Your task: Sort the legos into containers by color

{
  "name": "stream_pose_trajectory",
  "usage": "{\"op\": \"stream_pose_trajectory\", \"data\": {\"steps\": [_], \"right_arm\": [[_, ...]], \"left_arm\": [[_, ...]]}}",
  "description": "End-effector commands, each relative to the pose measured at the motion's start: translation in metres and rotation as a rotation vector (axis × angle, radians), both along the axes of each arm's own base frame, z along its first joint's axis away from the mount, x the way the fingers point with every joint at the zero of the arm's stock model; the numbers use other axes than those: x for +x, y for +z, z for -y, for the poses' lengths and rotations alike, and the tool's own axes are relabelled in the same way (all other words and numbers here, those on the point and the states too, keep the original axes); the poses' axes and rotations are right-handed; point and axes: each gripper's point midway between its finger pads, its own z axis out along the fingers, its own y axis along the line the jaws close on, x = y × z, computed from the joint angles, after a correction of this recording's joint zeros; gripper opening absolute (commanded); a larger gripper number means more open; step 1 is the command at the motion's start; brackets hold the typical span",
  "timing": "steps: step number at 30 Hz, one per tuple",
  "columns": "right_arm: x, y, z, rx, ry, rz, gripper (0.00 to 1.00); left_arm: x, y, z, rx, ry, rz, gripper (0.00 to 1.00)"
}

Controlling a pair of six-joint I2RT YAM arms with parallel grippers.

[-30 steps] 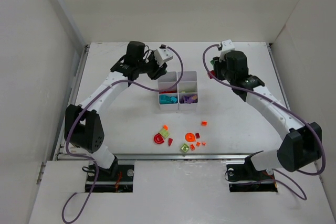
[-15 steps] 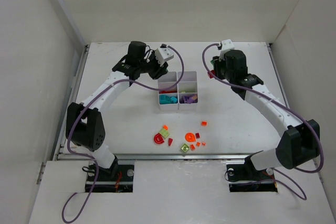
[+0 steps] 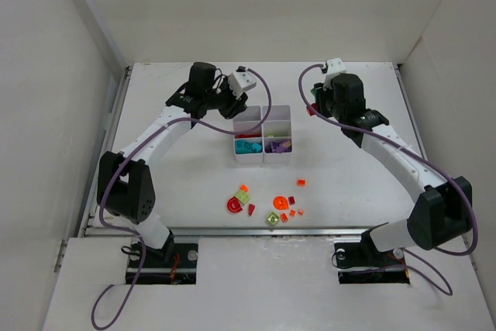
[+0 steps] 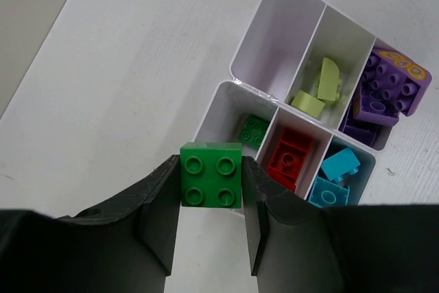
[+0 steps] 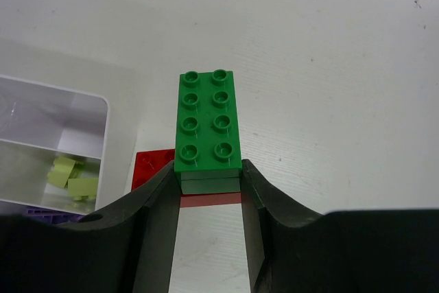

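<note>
- While the left pincer (image 4: 209,190) was clamped on a dark green square brick (image 4: 210,173), studs facing the wrist camera, the white organiser (image 4: 274,12) lay in the upper right of that frame.
- The compartment at the organiser's lower left corner, which held one dark green brick (image 4: 254,130), sat just up and right of the held piece. By my judgement, the drop would turn on that short offset.
- The right pincer (image 5: 208,176) gripped a longer green brick (image 5: 208,121) across its width, long axis running up the frame. A red piece (image 5: 152,167) seemed to be clipped beneath it, though the view left that unsure.
- From above, the left arm (image 3: 155,137) was the nearer to the organiser. Loose legos (image 3: 267,207) lay at the lower middle of the counter (image 3: 349,176).
</note>
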Motion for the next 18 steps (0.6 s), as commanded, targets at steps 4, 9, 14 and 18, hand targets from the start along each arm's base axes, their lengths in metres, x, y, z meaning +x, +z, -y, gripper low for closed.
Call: {"op": "stream_pose_trajectory", "data": {"steps": [4, 9, 14, 18], "right_arm": [[0.008, 0.038, 0.003, 0.058, -0.030, 0.109, 0.00], [0.004, 0.041, 0.004, 0.070, -0.034, 0.115, 0.00], [0.001, 0.036, 0.007, 0.063, -0.042, 0.108, 0.00], [0.001, 0.036, 0.007, 0.063, -0.042, 0.108, 0.00]], "left_arm": [[-0.001, 0.010, -0.007, -0.023, 0.033, 0.028, 0.00], [0.014, 0.006, 0.001, -0.023, 0.030, -0.001, 0.00], [0.016, -0.007, 0.003, -0.006, 0.007, -0.001, 0.00], [0.018, -0.015, 0.001, 0.038, -0.030, 0.036, 0.00]]}}
